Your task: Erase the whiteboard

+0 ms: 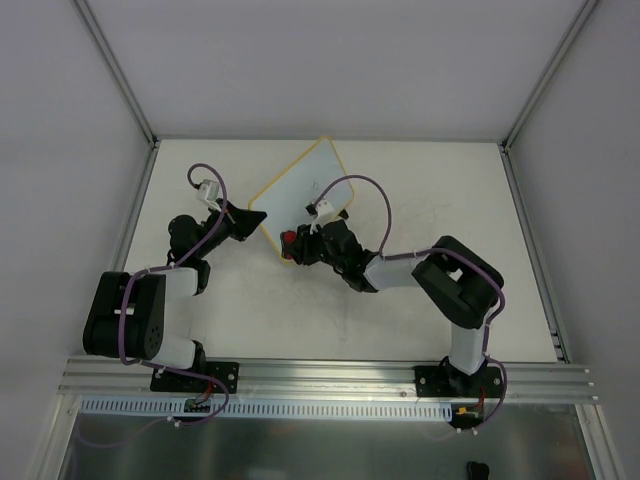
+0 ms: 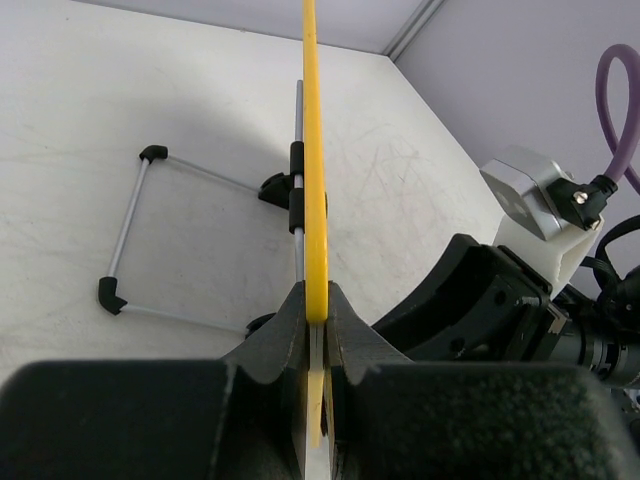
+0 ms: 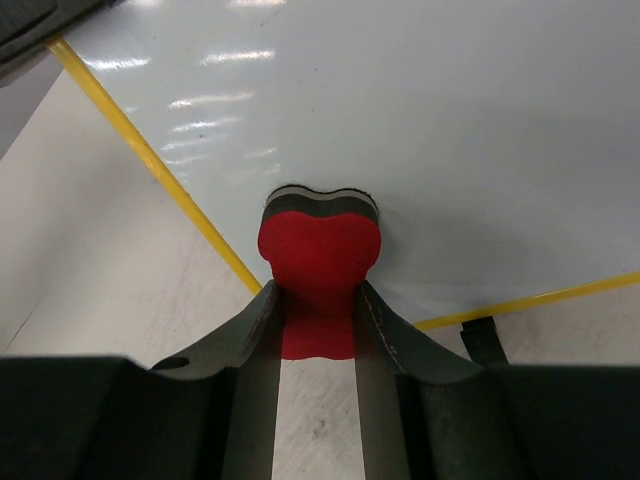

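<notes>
Where bare beside whiteboard (image 1: 300,188), scuffed table (image 1: 440,190)

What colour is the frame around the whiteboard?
Yellow. The whiteboard frame shows best in the left wrist view, where it is seen edge-on.

On the bench (image 1: 450,200) the whiteboard (image 1: 300,190) stands at centre, blocking only a small patch. Its wire stand (image 2: 128,225) fills the room behind; the right side lies open.
</notes>
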Controlling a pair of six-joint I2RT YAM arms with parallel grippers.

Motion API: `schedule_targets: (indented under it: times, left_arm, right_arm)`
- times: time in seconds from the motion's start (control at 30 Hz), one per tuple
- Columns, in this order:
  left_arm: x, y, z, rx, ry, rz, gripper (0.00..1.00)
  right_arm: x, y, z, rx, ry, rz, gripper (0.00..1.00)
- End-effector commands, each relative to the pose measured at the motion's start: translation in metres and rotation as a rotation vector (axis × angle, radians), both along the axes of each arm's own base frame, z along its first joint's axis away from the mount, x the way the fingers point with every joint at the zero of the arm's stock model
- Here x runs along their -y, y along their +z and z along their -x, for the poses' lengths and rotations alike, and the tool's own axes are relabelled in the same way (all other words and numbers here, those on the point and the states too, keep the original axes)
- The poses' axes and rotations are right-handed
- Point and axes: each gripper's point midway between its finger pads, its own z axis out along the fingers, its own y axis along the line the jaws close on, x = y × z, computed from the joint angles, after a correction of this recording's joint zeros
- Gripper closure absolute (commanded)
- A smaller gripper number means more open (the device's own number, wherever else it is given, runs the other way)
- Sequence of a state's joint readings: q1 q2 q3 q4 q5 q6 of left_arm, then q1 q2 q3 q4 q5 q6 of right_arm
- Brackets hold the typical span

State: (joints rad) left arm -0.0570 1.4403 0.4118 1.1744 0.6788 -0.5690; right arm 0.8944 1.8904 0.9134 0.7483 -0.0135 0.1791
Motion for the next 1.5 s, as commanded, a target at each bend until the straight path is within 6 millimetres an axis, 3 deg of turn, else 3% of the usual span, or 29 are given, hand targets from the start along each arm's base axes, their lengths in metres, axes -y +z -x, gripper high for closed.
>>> schedule_targets:
  times: [0.0,0.2,0.4,0.47,0.7,0.8,0.9,1.07,1.27,1.47]
  left_arm:
    - [0.02,0.019,0.019,0.055,-0.133,0.025,1.0]
    - [0.02,0.021,0.02,0.059,-0.132,0.023,1.0]
    - [0.02,0.02,0.02,0.054,-0.134,0.021,1.0]
    - [0.02,0.02,0.02,0.055,-0.134,0.021,1.0]
    - [0.021,0.019,0.019,0.052,-0.134,0.021,1.0]
    - [0.021,0.019,0.019,0.052,-0.134,0.021,1.0]
    - [0.02,0.019,0.02,0.052,-0.134,0.021,1.0]
    - [0.021,0.019,0.019,0.05,-0.137,0.018,1.0]
    - [0.021,0.019,0.019,0.052,-0.135,0.019,1.0]
    - [0.02,0.02,0.019,0.055,-0.134,0.019,1.0]
  right_arm:
    - [0.0,0.006,0.004,-0.029,0.02,-0.042,1.0]
    - [0.044,0.029,-0.044,-0.03,-0.093,-0.053,1.0]
    - [0.071,0.052,-0.088,-0.036,-0.165,-0.081,1.0]
    - [0.074,0.052,-0.097,-0.045,-0.168,-0.072,1.0]
    - [0.082,0.083,-0.14,0.005,-0.181,-0.103,1.0]
    - [0.084,0.079,-0.15,-0.004,-0.186,-0.071,1.0]
    - [0.084,0.087,-0.161,0.008,-0.175,-0.078,1.0]
    - [0.078,0.099,-0.163,-0.005,-0.134,-0.105,1.0]
    - [0.065,0.111,-0.144,0.005,-0.085,-0.103,1.0]
    - [0.04,0.114,-0.125,0.031,-0.053,-0.025,1.0]
